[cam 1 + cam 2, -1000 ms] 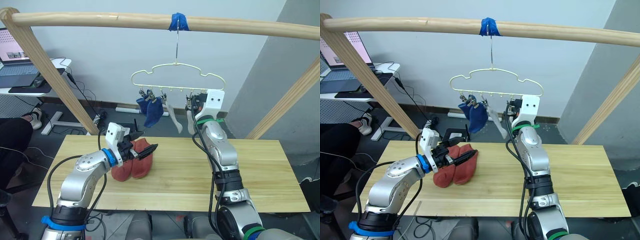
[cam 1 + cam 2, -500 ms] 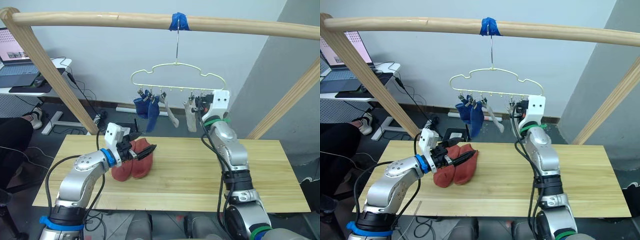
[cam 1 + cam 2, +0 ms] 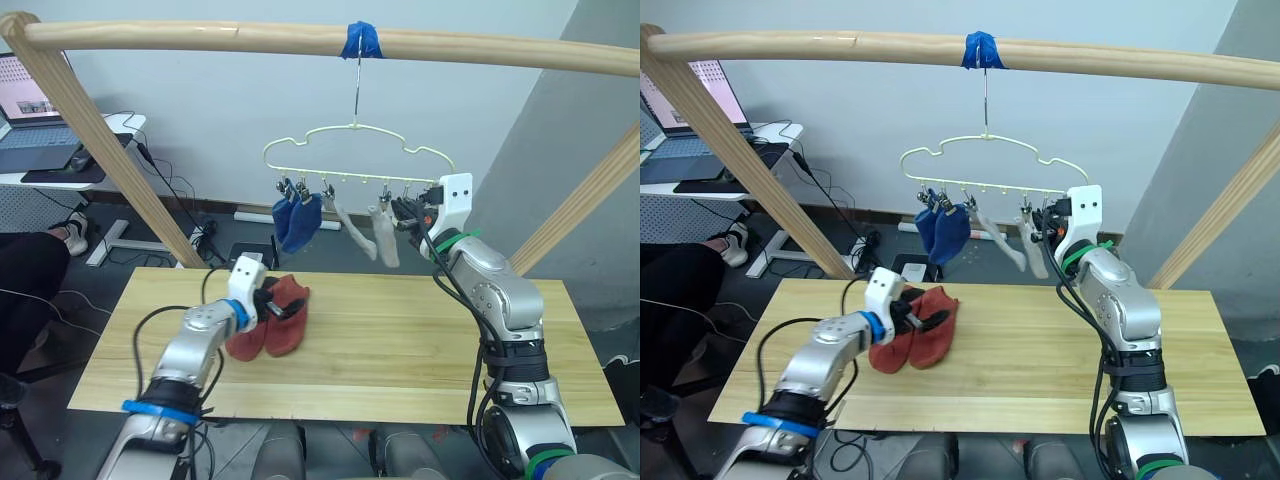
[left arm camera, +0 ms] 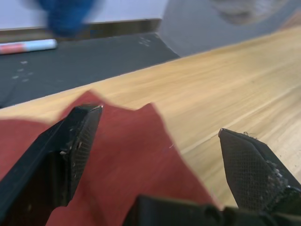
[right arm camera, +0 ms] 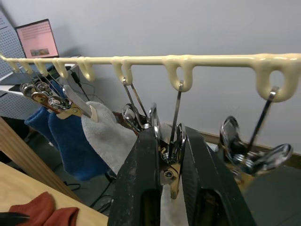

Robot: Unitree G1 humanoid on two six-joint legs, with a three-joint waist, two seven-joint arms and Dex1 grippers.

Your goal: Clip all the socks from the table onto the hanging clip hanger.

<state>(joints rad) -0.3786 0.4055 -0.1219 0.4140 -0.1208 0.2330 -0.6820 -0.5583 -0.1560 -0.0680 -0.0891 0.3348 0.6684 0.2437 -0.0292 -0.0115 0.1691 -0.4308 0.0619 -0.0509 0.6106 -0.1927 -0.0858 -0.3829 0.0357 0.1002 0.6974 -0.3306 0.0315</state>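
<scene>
While the clip hanger (image 3: 355, 160) is hanging about where it was a second ago, the right gripper (image 3: 412, 212) has moved rightward along it, and four socks are hanging clipped. In the left wrist view, the left gripper (image 4: 157, 155) is being held wide open over the rust-red socks (image 4: 117, 160) near the table's (image 3: 420, 340) left edge. In the right wrist view, a metal clip (image 5: 170, 150) is being pinched, apparently over the grey sock (image 5: 101, 136); two remain.
</scene>
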